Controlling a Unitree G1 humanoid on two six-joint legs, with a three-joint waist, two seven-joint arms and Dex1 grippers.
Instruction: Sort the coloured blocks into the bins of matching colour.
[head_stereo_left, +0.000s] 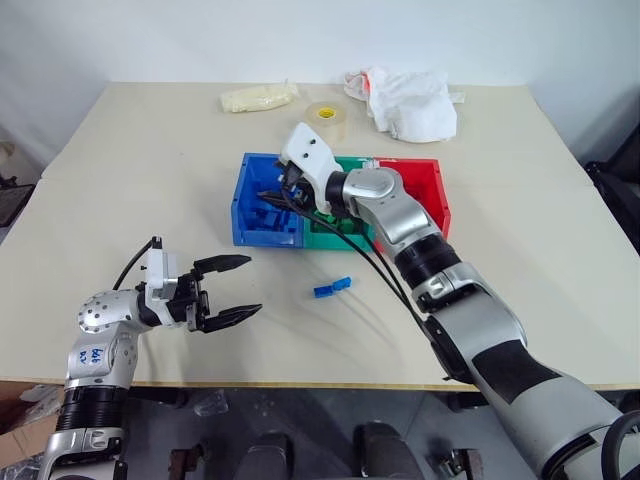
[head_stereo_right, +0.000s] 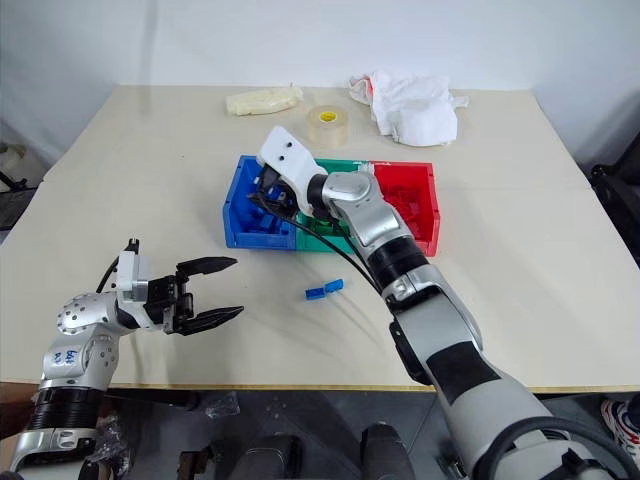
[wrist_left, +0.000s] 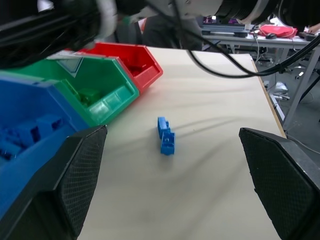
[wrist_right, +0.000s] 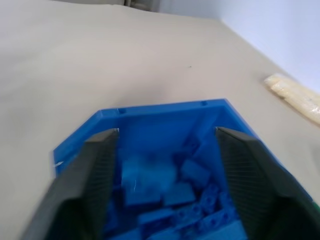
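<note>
The right gripper (wrist_right: 165, 150) hung wide open over the blue bin (head_stereo_left: 250, 205) mid-table, two blue blocks (head_stereo_left: 332, 288) lay toward the front edge, and the left gripper (head_stereo_left: 238, 288) was open and empty.

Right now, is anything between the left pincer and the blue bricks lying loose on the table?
Nothing visible: the open left pincer faces the blue bricks across bare table. The right pincer is over the blue bin, off that line.
</note>
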